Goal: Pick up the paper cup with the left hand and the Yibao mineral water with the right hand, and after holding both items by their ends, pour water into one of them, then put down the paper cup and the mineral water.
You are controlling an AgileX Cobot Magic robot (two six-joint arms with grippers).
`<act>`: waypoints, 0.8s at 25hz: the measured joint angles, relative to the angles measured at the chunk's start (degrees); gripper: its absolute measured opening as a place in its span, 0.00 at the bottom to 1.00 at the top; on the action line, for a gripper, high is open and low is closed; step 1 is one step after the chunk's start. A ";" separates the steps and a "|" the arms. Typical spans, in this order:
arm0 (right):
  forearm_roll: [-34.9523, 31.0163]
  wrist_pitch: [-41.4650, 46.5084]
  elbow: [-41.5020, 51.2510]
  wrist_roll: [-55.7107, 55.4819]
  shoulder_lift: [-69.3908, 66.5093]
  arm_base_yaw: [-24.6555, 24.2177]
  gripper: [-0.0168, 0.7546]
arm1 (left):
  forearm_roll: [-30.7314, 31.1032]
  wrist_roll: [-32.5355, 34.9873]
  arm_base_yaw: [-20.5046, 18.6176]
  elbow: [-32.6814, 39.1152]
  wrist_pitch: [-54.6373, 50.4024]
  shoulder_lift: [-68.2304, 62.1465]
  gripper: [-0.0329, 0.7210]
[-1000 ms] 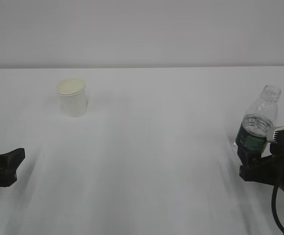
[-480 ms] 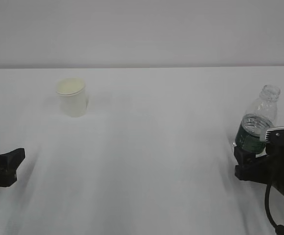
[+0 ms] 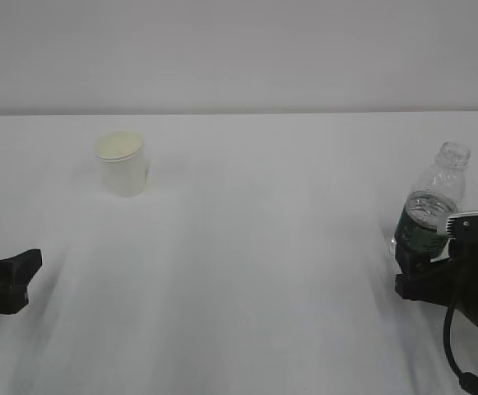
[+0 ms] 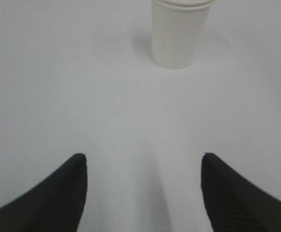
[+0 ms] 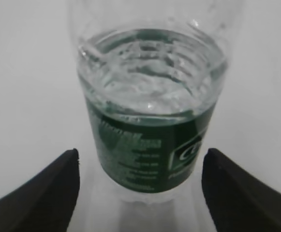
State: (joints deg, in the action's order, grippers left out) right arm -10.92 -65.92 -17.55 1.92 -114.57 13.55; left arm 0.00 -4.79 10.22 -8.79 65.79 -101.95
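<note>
Over the last second the right hand has been kept around the Yibao mineral water, so that in the right wrist view the green-labelled bottle is seen upright between the spread jaws, with clear gaps on both sides and nothing yet clamped. The left hand has not been moved; its jaws are spread and empty, and the paper cup is left standing well ahead of it on the white table. The bottle is thus judged nearly ready to be gripped, while the reach for the cup has yet to be started.
</note>
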 joint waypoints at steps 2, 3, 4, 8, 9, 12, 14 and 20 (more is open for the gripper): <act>-0.25 0.00 -0.45 0.00 -0.13 0.00 0.79 | 0.00 0.00 0.00 0.00 0.00 0.00 0.75; -0.38 0.00 -0.60 0.25 -0.13 0.00 0.79 | 0.00 0.00 0.00 0.00 0.00 0.00 0.75; -0.38 0.00 -0.64 0.38 -0.13 0.00 0.79 | 0.00 0.00 0.00 0.00 0.00 0.00 0.75; -0.50 0.00 -1.93 0.44 -0.17 0.00 0.79 | 0.00 0.12 0.00 0.00 0.00 0.00 0.75; -0.59 0.00 -2.23 0.44 -0.26 0.00 0.79 | 0.00 0.12 0.00 0.00 0.00 0.00 0.75; -0.59 0.00 -3.12 0.58 -0.26 0.00 0.79 | 0.00 0.20 0.00 0.00 0.00 0.00 0.75; -0.59 0.00 -3.58 0.71 -0.26 0.00 0.79 | 0.00 0.20 0.00 0.00 0.00 0.00 0.75; -0.73 0.00 -3.81 0.85 -1.43 0.00 0.79 | 0.00 0.20 0.00 0.00 0.00 0.00 0.75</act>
State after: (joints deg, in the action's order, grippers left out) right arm -11.65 -65.92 -21.36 2.76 -116.00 13.55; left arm 0.00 -4.58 10.22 -8.79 65.79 -101.95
